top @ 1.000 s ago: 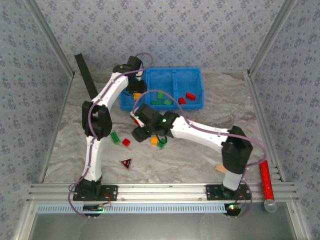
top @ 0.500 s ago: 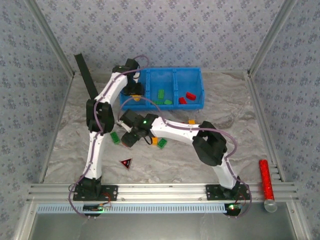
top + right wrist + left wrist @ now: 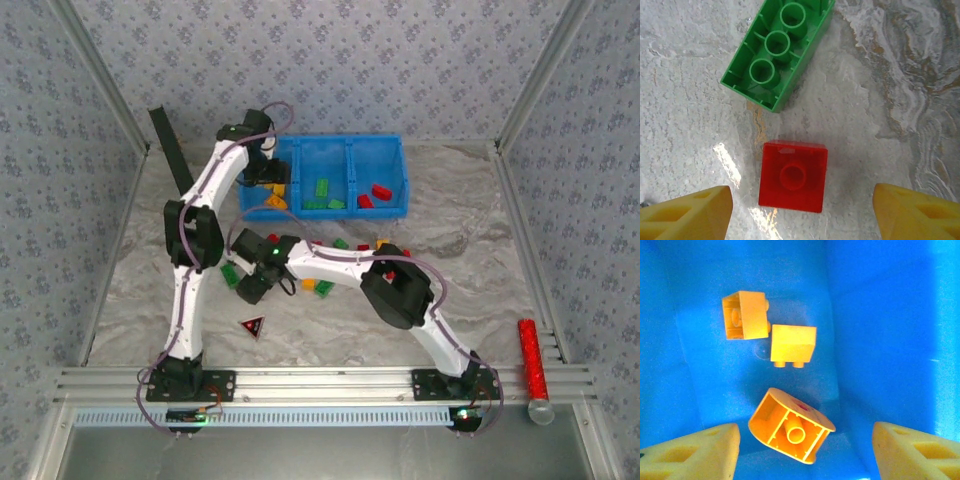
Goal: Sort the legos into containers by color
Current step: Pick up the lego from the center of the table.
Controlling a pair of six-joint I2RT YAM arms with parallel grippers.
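Left gripper (image 3: 805,447): suspended above the left compartment of the blue bin (image 3: 385,211), fingers (image 3: 695,452) spread wide, grasping nothing. Below, inside that compartment: three orange legos (image 3: 792,344), the nearest one (image 3: 790,425) underside toward the camera, between the fingers and clear of both. In the middle compartment: green legos (image 3: 322,188). In the right compartment: red legos (image 3: 381,190). Right gripper (image 3: 801,200): low over the marbled table (image 3: 900,75), fingers released and well apart on either side of a red lego (image 3: 793,176), in contact with neither. Just beyond the red lego, not touching it: a long green lego (image 3: 777,55), underside up, three round tubes exposed. Elsewhere on the table, from the top view: loose green, orange and red legos scattered along the right arm, between the blue bin and a dark triangle (image 3: 253,325).
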